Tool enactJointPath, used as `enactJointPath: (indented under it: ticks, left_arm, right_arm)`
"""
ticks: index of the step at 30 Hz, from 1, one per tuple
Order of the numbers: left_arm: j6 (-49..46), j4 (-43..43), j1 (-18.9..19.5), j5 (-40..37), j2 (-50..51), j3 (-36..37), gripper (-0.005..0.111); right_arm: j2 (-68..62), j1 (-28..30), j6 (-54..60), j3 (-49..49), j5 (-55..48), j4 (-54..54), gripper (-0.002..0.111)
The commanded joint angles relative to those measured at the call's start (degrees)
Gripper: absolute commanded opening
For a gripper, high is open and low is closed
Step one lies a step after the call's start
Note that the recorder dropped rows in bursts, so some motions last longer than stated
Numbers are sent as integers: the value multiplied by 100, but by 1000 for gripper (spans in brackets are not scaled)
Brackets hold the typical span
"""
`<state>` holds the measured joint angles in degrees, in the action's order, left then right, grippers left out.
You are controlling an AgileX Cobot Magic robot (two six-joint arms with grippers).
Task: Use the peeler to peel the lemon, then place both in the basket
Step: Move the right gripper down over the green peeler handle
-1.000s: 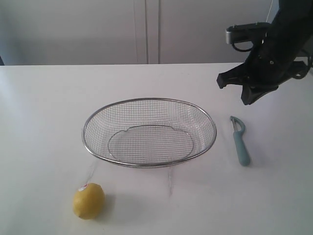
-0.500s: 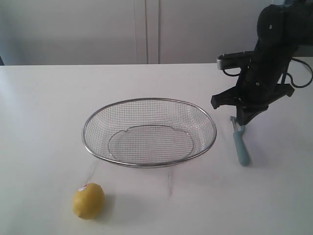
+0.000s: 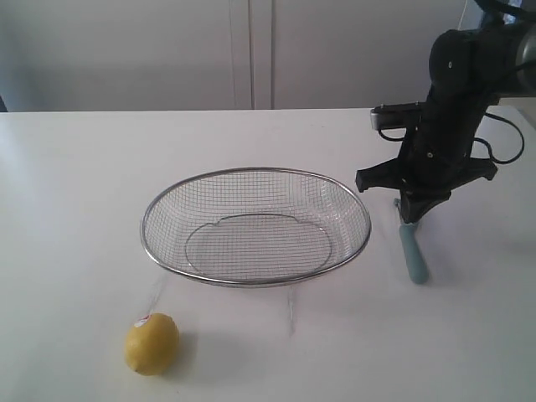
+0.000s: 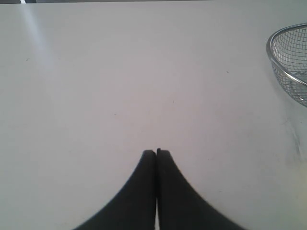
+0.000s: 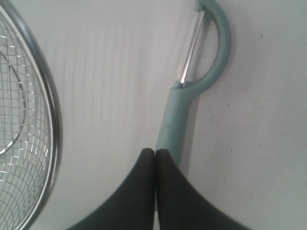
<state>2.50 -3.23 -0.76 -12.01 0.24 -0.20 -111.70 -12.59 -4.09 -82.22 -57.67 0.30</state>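
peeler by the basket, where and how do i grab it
Grip the slim teal-blue plastic peeler mid-handle, from straight above, jaws across its narrow width: it lies flat on the white table, its handle straight, its head curved and bladed. The shut right end effector must open first.

Looks like a robotics lab setup to me. Bare white table point(image 3: 67, 184), plain pale panelled wall point(image 3: 126, 50) at the far side, and a black robot arm point(image 3: 459, 92) reaching over it on the right.

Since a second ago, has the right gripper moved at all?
Yes. In the exterior view the right gripper has come down, from about level with the far rim of the basket to the head of the peeler.
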Motion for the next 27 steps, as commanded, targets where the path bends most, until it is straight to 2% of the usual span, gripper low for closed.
enactJointPath:
  ticks: [1,23,27]
  left_arm:
    - [-27,-9,5,1,-24,20,0]
    - [-27,-9,5,1,-24,20,0]
    - [-27,-9,5,1,-24,20,0]
  right_arm:
    - [-74,6,-72,-41,21,-30,0]
    - [-298,6,-474,-31,20,-307,0]
    - [-298,6,-497,73,150,-239,8]
